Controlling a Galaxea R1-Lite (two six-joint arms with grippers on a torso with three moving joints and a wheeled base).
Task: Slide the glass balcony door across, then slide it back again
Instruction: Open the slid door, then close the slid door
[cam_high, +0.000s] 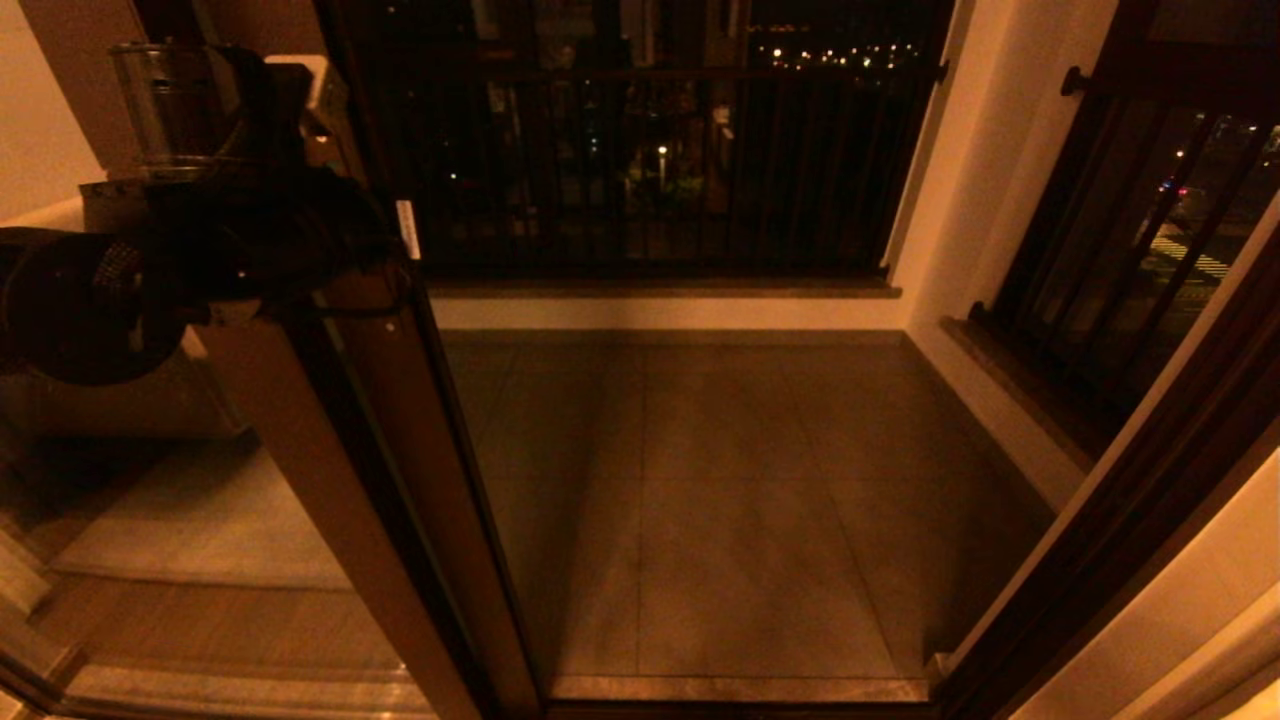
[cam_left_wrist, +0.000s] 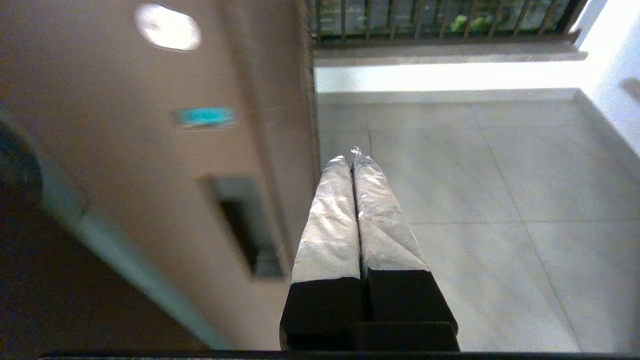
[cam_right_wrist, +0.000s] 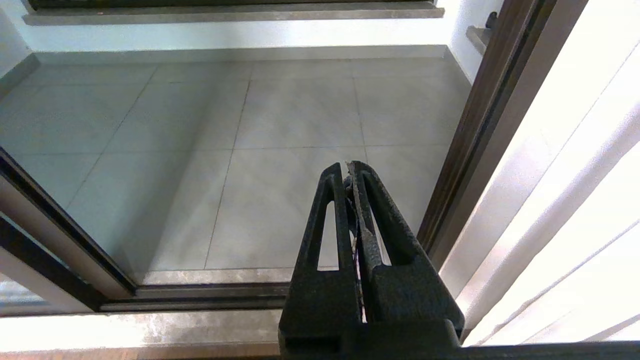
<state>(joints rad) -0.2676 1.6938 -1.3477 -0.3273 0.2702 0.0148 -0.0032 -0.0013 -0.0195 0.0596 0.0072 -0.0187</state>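
The glass balcony door (cam_high: 400, 480) stands slid well to the robot's left of the doorway, leaving a wide opening onto the tiled balcony floor (cam_high: 720, 500). The door's leading stile runs from the threshold track (cam_right_wrist: 200, 290) up to the left gripper (cam_left_wrist: 354, 160).

Left gripper: fingers pressed together, holding nothing. It sits just beside the stile's edge, on the opening side. The recessed handle slot (cam_left_wrist: 245, 225) lies on the stile face close to the fingers. Whether the fingers touch the stile cannot be told.

Right gripper (cam_right_wrist: 350, 170): fingers together, empty. It hangs over the threshold track, nearer the doorway's right jamb (cam_right_wrist: 480, 130) than the door, and appears idle.

Progress, as a judgement: the door is open, so the first slide looks done or close to it. The return slide looks not yet done. The left gripper's position against the stile edge suits a sideways push on the door.
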